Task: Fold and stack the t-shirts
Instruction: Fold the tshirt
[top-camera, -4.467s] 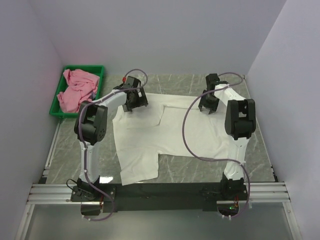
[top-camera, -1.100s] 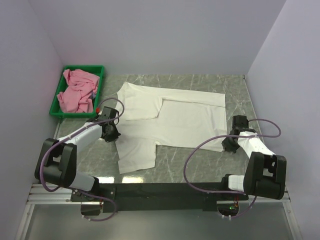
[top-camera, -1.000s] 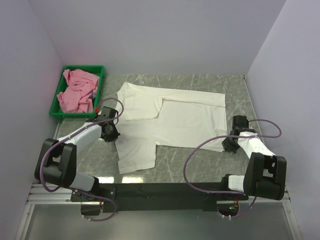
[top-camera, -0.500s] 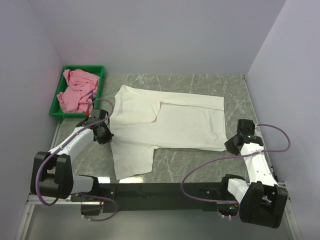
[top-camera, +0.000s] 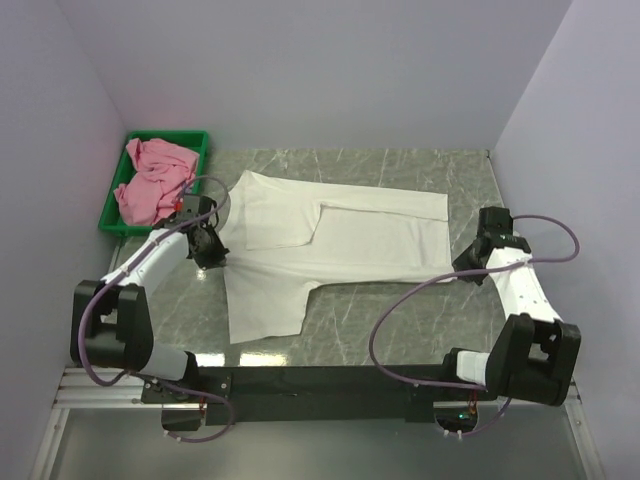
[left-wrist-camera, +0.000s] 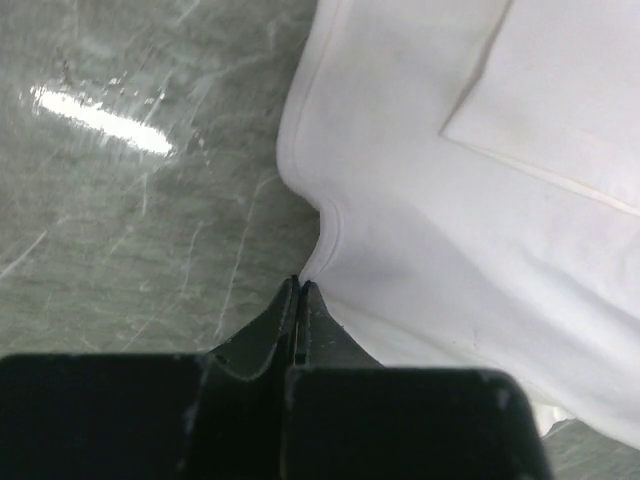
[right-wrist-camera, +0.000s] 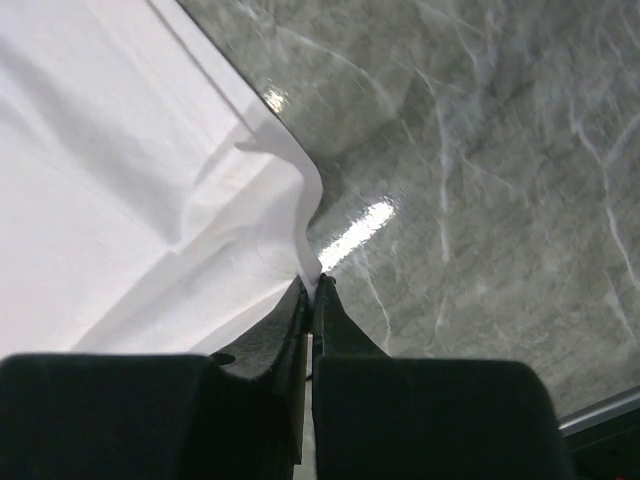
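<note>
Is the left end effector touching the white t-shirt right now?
Touching. Left wrist view shows the left end effector pinching the white t-shirt at its edge.

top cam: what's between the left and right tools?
The white t-shirt, spread flat; the left tool and right tool each pinch an edge of it. Clear in the top view.
</note>
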